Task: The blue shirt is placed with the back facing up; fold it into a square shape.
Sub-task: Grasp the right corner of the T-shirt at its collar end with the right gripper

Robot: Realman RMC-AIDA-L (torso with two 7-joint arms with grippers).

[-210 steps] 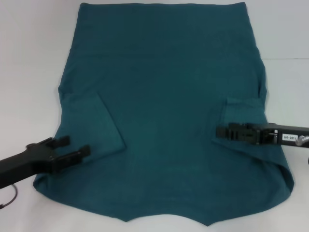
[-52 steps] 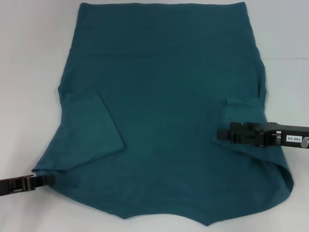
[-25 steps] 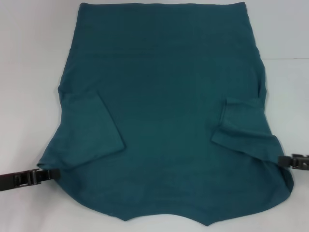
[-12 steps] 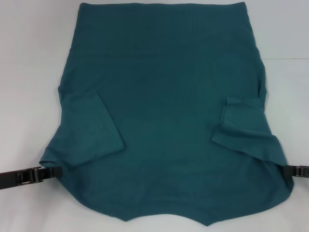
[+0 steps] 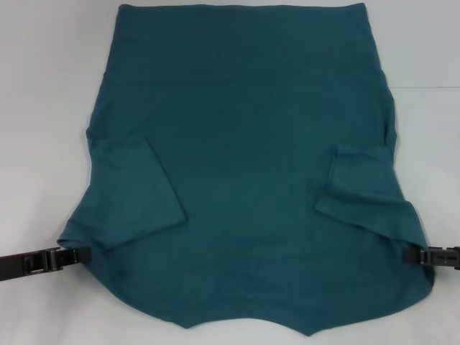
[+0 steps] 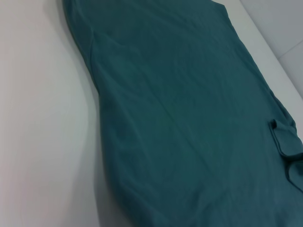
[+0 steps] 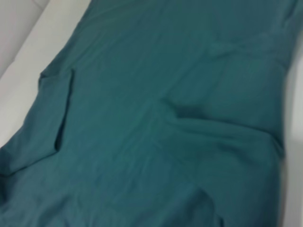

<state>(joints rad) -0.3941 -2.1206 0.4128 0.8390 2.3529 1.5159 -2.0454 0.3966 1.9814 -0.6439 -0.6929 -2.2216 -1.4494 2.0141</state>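
**Both end effectors at the shirt's near side edges**

The left end effector point(image 5: 80, 253) sits at about 8 o'clock, low on the table point(image 5: 43, 108), its tips touching the shirt point(image 5: 244, 165) where the left side edge meets the folded-in left sleeve point(image 5: 136, 194). The tips look drawn together on the fabric edge, though whether cloth is truly pinched between them I cannot tell. The shirt itself lies flat across the middle of the table, plain side up, both sleeves turned inward, collar end toward 6 o'clock and hem toward 12. The right sleeve point(image 5: 359, 187) lies folded at about 4 o'clock. The right end effector point(image 5: 405, 254) reaches in at the same level on the right side edge; whether it is open or closed cannot be told.

To do this step well, I judge both sides should catch every layer at the edge, lift only a little, and carry together at matching height, so the fold line stays straight and the sleeves do not spill out.

Bare table runs along both sides, wider at 9 o'clock than at 3. The hem lies close to the far limit of view at 12, and the collar end is near the bottom at 6, so room there is tight.
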